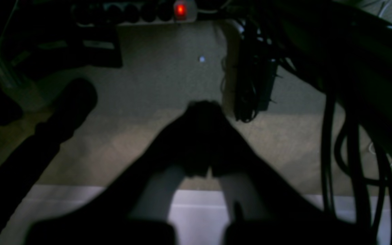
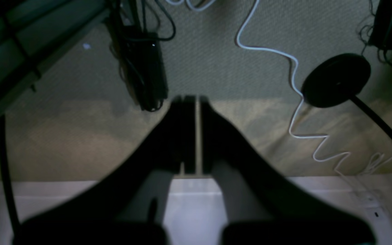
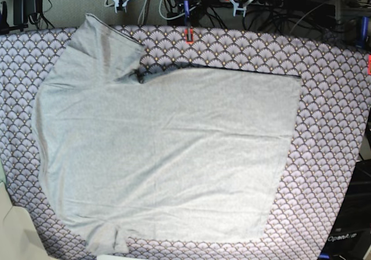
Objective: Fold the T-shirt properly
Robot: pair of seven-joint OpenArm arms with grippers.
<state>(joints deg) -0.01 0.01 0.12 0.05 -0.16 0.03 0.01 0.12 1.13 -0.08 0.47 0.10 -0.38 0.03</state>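
One word can be read: "OpenArm", in pale letters on a dark robot base [image 3: 346, 238] by the counter's lower right corner. The wrist views carry no readable text.

I count one T-shirt [image 3: 168, 150], a single grey piece lying on one patterned cloth [image 3: 330, 98] — purple-and-white scallops. I have two grippers: my left gripper [image 1: 204, 109] and my right gripper [image 2: 191, 100], each with two fingers, so four in all. Under the left wrist I see one power strip [image 1: 138, 12] with one red lit switch [image 1: 180, 9]. Under the right wrist — one white cable [image 2: 294, 88] and one black round base [image 2: 335, 80].
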